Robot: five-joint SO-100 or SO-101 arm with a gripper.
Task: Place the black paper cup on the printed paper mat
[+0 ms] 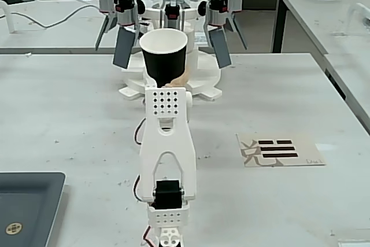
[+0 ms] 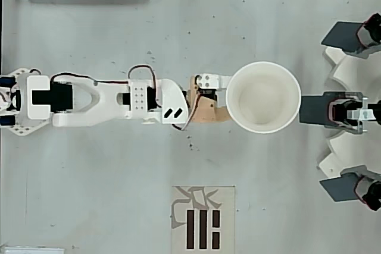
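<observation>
The white arm stretches straight out across the pale tabletop, and its gripper is clamped on the black paper cup. In the fixed view the cup stands upright with its open mouth up, held above the tabletop just in front of a white round machine ringed with dark grey paddles. In the overhead view the cup's white inside shows as a full circle, with the gripper's fingers at its left edge and one grey paddle just beside its right edge. The printed paper mat lies flat on the tabletop, well apart from the cup; in the fixed view it sits to the right of the arm. A dark grey tray rests at the lower left of the fixed view.
</observation>
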